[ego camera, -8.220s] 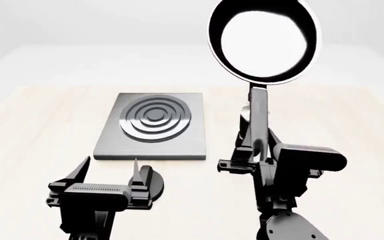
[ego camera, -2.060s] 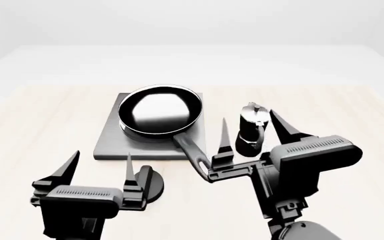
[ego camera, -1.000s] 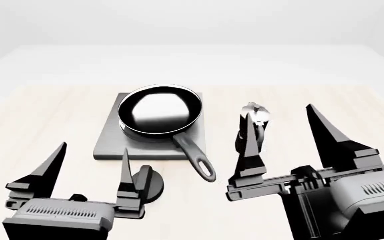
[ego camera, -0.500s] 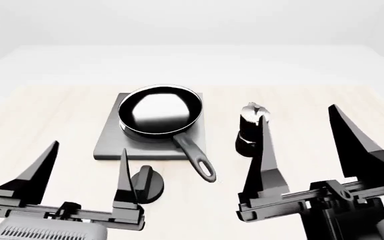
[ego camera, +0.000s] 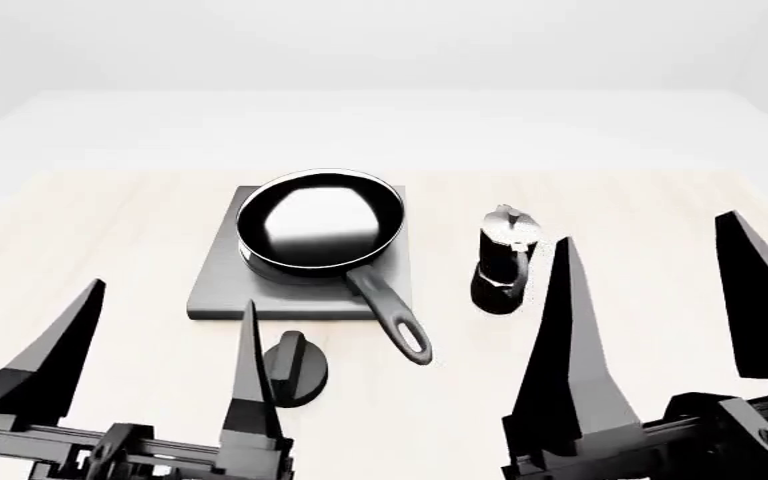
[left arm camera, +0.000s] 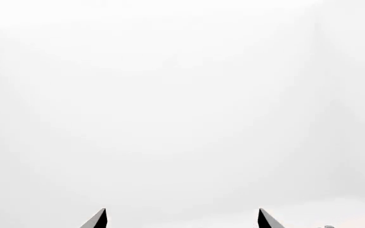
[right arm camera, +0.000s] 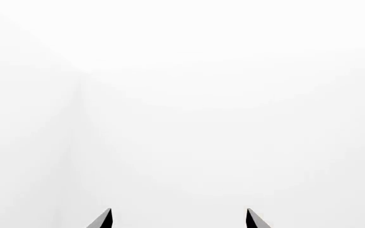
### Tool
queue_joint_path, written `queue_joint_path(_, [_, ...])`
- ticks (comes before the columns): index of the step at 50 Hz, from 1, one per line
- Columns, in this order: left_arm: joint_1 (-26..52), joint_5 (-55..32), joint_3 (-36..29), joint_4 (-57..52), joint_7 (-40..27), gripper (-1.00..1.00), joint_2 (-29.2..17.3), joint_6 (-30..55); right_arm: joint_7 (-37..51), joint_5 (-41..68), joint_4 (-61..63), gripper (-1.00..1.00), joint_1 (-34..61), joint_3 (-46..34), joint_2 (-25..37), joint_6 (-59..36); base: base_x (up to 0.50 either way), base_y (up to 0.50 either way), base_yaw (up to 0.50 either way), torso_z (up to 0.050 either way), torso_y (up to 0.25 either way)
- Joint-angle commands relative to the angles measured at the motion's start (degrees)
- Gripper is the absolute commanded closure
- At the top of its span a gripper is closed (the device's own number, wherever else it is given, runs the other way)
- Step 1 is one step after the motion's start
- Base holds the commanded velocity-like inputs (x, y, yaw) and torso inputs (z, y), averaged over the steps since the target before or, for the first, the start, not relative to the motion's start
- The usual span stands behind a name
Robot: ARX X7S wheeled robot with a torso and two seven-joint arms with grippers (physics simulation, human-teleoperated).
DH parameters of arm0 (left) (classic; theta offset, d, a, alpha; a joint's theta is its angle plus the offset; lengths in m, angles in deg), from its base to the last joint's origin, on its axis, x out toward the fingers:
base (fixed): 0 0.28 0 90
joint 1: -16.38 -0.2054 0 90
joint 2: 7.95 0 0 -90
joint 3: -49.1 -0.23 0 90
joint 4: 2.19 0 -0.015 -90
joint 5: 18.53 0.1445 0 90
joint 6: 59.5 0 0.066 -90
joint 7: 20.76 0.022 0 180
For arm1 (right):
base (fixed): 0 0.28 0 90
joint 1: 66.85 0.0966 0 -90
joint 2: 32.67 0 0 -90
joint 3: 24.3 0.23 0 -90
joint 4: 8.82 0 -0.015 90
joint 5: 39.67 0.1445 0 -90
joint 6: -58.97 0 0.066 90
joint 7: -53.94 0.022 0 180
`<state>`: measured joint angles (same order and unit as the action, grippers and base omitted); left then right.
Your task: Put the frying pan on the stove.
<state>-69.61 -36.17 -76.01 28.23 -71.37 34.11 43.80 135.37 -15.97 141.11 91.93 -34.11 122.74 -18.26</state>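
Now that my right gripper [ego camera: 664, 300] has let go, the frying pan [ego camera: 320, 220] sits on the stove [ego camera: 224, 290].
Both grippers spread wide, pulled back near; task looks done.

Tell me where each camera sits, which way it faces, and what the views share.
Head view: on the robot's head, looking down at the frying pan on the stove, both open pincers in front.
Left wrist view: near the left pincer, facing a blank white backdrop.
Right wrist view: near the right pincer, same blankness.
Shared: each wrist view shows only its fingertips, which the head view shows too.
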Motion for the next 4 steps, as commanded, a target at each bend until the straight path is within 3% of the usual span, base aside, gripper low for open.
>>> queue_joint_path(1, [13.75,-1.04,-19.93,-0.40,-15.21,-1.00,-11.05,-6.89,8.52,-5.09,0.06,-1.00,19.68,-24.15,2.21,7.07,0.00,0.00,0.00,0.000,0.000])
queue_joint_path(4, [22.31,-0.63,-31.09,-0.41,-20.16,-1.00,-14.19,-10.70,8.53,-5.84,0.06,-1.00,20.80,-25.41,2.81,8.07,0.00,0.00,0.00,0.000,0.000])
